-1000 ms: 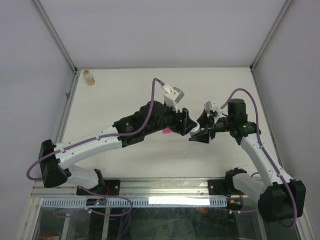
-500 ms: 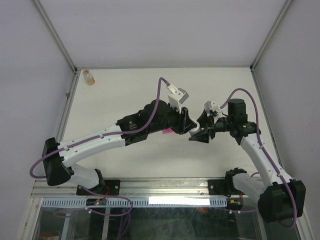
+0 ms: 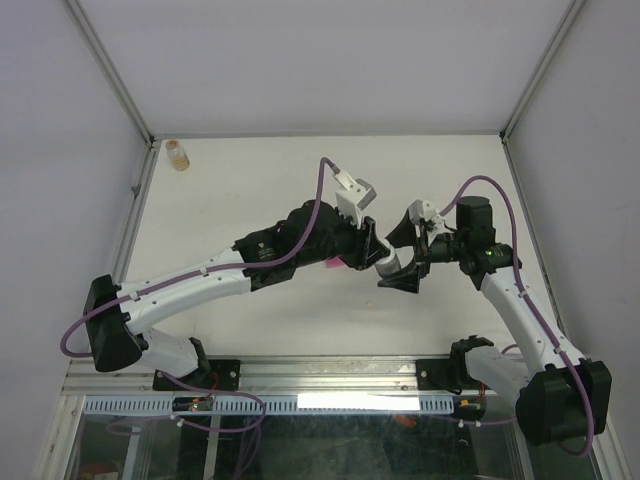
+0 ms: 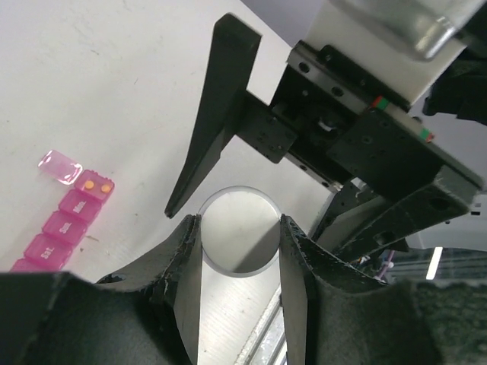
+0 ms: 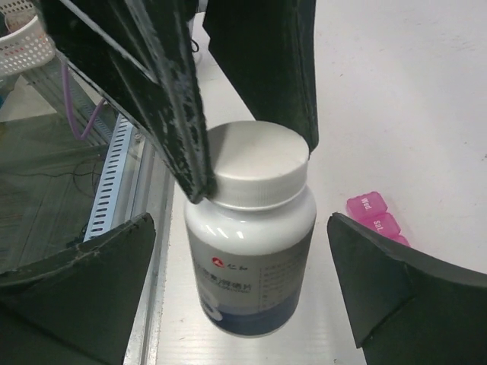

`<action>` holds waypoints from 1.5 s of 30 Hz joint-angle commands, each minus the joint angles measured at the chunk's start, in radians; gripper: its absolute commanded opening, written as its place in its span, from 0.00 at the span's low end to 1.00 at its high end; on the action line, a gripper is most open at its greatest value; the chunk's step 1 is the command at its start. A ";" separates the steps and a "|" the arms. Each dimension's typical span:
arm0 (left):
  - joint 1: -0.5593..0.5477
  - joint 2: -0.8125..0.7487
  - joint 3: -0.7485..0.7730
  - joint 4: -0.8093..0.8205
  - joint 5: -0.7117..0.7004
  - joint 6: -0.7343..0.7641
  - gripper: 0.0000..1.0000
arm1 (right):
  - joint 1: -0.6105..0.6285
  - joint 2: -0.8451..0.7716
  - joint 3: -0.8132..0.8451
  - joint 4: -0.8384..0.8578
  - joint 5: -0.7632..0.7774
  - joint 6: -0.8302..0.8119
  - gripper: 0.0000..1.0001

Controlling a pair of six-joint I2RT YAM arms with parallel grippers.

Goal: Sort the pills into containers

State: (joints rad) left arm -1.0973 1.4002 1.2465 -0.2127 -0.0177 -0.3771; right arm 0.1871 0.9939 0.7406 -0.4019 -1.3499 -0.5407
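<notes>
A white-capped bottle [image 5: 251, 243] is held in the air between the two grippers. My left gripper [image 4: 238, 220] is shut on its cap [image 4: 238, 242]. My right gripper [image 5: 243, 281] is open, its fingers [image 5: 76, 281] wide apart on either side of the bottle's body and clear of it. The pink containers strip [image 4: 68, 220] lies on the table below, at the left in the left wrist view. Its end compartment has its lid flipped open, and two small orange pills [image 4: 95, 185] lie in it. From above, the strip [image 3: 335, 262] is mostly hidden under the left arm.
A small amber bottle [image 3: 177, 154] stands at the far left corner of the table. A metal rail runs along the table's front edge [image 5: 106, 182].
My left gripper has closed on the bottle's cap. My right gripper has opened wide and let go of the bottle. Both arms have barely moved.
</notes>
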 commanded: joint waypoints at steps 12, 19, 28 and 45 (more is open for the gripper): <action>0.435 -0.115 -0.347 0.082 -0.232 0.008 0.00 | -0.012 0.001 0.011 0.039 0.076 -0.011 0.99; 0.642 -0.021 -0.314 0.174 -0.333 0.054 0.00 | -0.013 0.003 0.002 0.060 0.095 0.005 0.99; 0.761 0.264 -0.094 0.172 -0.306 0.087 0.00 | -0.015 0.003 -0.002 0.076 0.103 0.020 0.99; 0.892 0.776 0.537 0.027 -0.421 0.107 0.03 | -0.021 0.018 -0.007 0.085 0.112 0.024 0.99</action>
State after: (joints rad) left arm -0.2306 2.1399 1.6764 -0.1520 -0.3698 -0.2947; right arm 0.1738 1.0080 0.7288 -0.3550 -1.2411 -0.5243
